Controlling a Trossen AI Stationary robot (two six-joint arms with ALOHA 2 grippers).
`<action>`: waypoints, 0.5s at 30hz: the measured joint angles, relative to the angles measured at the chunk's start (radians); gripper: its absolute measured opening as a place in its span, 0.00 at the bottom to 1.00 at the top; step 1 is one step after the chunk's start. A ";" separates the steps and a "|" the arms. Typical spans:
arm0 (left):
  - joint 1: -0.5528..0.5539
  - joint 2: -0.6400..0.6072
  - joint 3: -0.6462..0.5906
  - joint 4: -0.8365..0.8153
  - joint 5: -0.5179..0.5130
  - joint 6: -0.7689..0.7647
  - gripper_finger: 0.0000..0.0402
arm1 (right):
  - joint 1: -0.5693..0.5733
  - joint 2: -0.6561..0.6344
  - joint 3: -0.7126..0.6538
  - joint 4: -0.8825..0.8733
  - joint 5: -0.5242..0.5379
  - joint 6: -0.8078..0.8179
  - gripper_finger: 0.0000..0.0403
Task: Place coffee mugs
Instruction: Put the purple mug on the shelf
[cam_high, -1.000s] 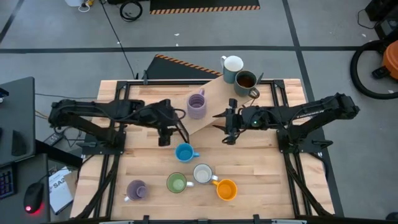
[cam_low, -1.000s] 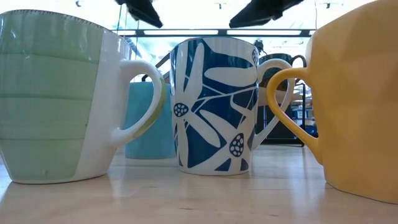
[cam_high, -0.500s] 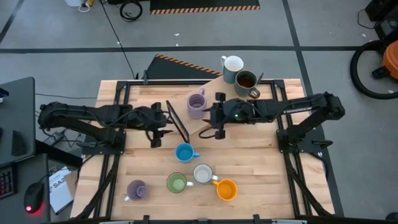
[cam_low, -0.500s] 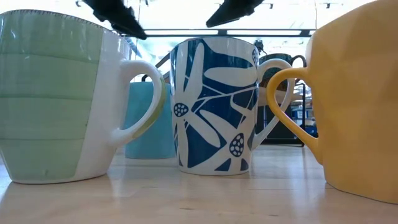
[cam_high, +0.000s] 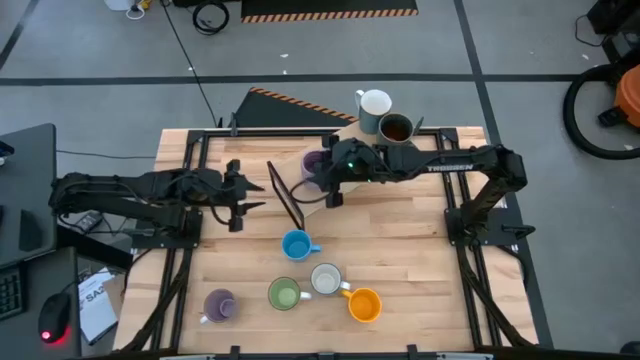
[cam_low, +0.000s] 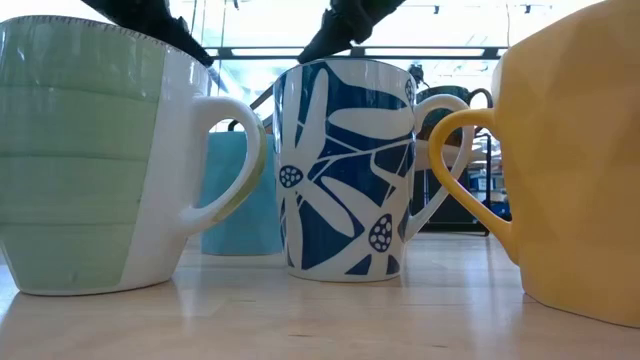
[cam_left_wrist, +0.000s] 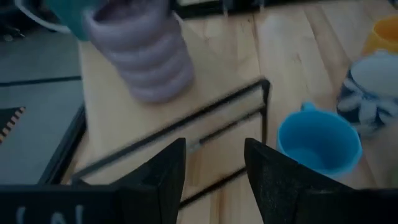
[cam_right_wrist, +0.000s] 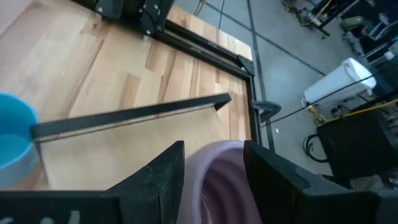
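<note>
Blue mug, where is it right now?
High view: the blue mug stands mid-table, just behind the green mug and white mug, in front of the black-edged board.

Overhead cam looks straight down on the whole table (cam_high: 420, 250). Low one sits at tabletop height, right up against the mugs. Both wrist cams catch the blue mug (cam_left_wrist: 318, 142) and purple mug (cam_right_wrist: 225, 180).
</note>
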 joint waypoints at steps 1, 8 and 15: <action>0.003 -0.008 0.000 -0.004 0.000 -0.009 0.43 | -0.006 0.013 0.017 -0.014 -0.006 -0.001 0.43; -0.008 -0.049 0.000 0.010 0.004 -0.091 0.43 | -0.020 0.057 0.082 -0.129 0.006 0.006 0.43; -0.015 -0.054 0.000 0.000 0.004 -0.149 0.43 | -0.021 0.025 0.080 -0.250 0.081 0.039 0.43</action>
